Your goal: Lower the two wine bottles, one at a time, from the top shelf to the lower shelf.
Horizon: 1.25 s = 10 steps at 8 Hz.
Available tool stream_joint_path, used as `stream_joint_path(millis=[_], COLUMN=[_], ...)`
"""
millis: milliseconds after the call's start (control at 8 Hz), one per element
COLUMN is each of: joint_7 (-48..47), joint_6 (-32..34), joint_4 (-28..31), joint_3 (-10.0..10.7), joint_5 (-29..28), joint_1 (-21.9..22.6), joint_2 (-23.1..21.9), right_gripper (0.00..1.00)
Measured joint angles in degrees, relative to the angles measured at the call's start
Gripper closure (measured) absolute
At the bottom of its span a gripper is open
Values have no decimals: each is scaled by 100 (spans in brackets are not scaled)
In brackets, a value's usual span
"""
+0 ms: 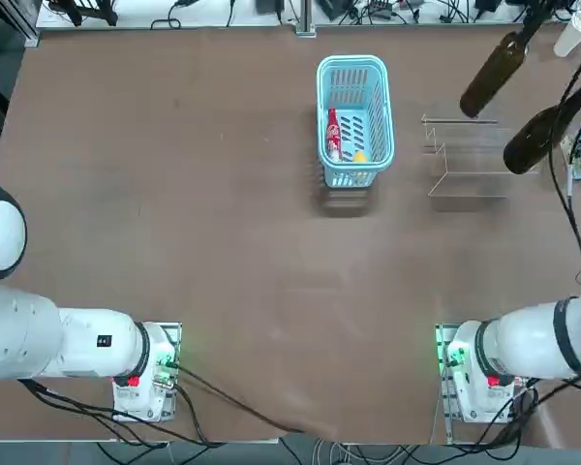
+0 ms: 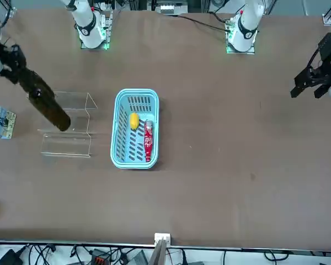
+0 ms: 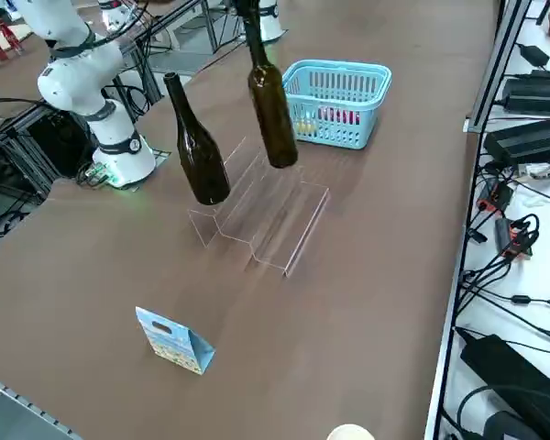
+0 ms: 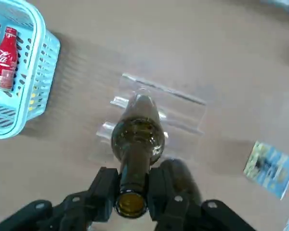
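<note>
My right gripper (image 4: pixel 133 185) is shut on the neck of one dark wine bottle (image 3: pixel 271 105), just below its mouth. That bottle (image 1: pixel 492 76) hangs upright in the air over the clear acrylic stand (image 3: pixel 266 215), its base close to the steps. The gripper (image 2: pixel 11 61) shows at the table's right end. The other wine bottle (image 3: pixel 200 156) stands upright on the top shelf (image 3: pixel 229 197), the step nearest the robot, close beside the held one (image 4: pixel 137 137). Nothing stands on the lower shelf (image 3: pixel 293 225), the step farther from the robot.
A light-blue basket (image 1: pixel 354 63) sits left of the stand, holding a red cola bottle (image 1: pixel 334 134) and a yellow item (image 1: pixel 360 155). A small blue printed card (image 3: pixel 174 341) stands on the table to the stand's right. Cables run along the table's far edge.
</note>
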<state>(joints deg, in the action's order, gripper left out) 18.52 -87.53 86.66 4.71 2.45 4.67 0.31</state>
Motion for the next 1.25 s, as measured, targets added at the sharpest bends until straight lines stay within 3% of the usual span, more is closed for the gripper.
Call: stream_joint_path(millis=[625, 1250], joint_7=[273, 277], joint_6=[-656, -798], joint_4=[-355, -280], joint_3=[23, 16], joint_5=[-2, -3], joint_1=[26, 175], joint_2=[868, 1212], right_gripper=[62, 62])
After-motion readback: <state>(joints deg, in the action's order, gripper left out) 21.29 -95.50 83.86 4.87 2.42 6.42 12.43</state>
